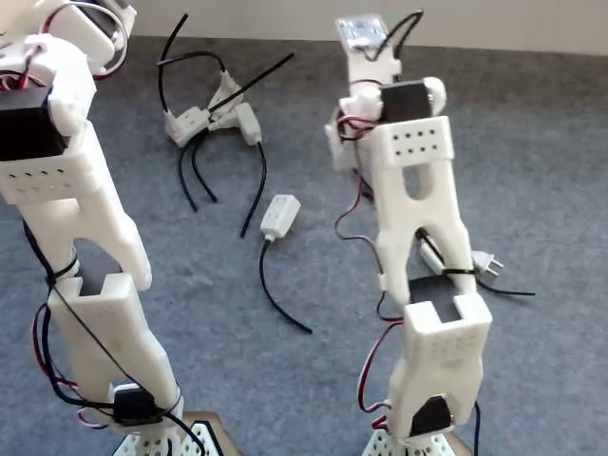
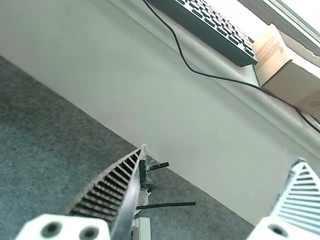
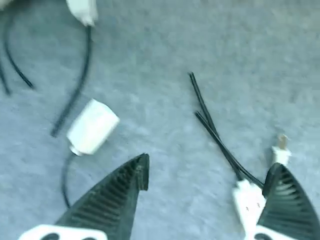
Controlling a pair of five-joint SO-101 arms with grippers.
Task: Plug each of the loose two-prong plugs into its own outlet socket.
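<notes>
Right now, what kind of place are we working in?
Probably a desk in an office or hobby lab: a grey felt-like mat covers the work area, and past its edge a computer keyboard and a cardboard box sit on a white surface.

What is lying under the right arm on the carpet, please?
A white two-prong plug sticks out from beneath the right arm, prongs visible; the arm hides its rear end.

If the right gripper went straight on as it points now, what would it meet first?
The right gripper would likely meet the black cable on the carpet between its open jaws; depth unclear.
</notes>
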